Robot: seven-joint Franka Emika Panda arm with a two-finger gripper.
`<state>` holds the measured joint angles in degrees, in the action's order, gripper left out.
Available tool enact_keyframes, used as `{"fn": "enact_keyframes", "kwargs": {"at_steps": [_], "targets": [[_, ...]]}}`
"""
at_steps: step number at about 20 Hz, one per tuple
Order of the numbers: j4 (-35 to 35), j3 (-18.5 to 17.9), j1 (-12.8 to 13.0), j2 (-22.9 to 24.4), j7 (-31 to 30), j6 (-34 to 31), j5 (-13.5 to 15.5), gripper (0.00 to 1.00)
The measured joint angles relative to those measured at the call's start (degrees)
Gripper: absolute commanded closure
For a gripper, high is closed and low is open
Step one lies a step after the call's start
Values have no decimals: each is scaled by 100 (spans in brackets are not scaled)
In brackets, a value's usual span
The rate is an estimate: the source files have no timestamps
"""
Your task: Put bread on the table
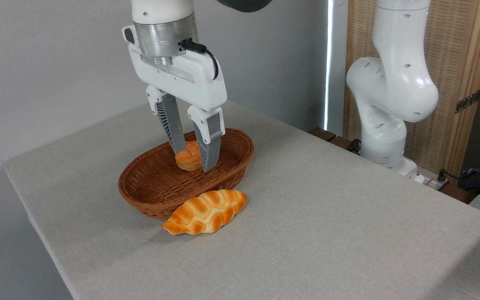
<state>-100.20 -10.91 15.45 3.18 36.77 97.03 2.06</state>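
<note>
Bread (pixel 187 157), the small round bun with an orange crinkled top and paler base, sits inside the brown oval wicker basket (pixel 148 196), toward its far end, and not on the cloth. Starting at the left, the table (pixel 348 233) shows its near-left corner and edge against the grey wall, covered in light grey-beige cloth. Next comes the basket, resting on the table left of centre. Above it hangs the gripper (pixel 192 160), pointing downward, with its two ribbed grey fingers (pixel 172 125) reaching into the basket on either side of the bun; the fingers do not press against the bun's sides, and the gripper is fully open, and the bun looks to be at or just above the basket floor, though which of the two I cannot tell. Just in front of the basket, touching its near rim, lies a longer ridged orange-and-cream loaf (pixel 206 211) on the cloth. Farther right, behind the table's far edge, stands the white arm base (pixel 390 96).
</note>
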Motion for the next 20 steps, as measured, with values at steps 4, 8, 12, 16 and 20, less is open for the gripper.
{"fn": "enact_keyframes", "kwargs": {"at_steps": [4,8,12,16,20], "targets": [[-189,1016,48,-69,1,-30,127,0],[-362,1501,173,-96,-223,-30,105,0],[-451,1505,174,-119,-142,-30,106,0],[-545,1857,281,-445,-137,-30,103,0],[-545,2069,311,-716,-135,-30,101,0]]}}
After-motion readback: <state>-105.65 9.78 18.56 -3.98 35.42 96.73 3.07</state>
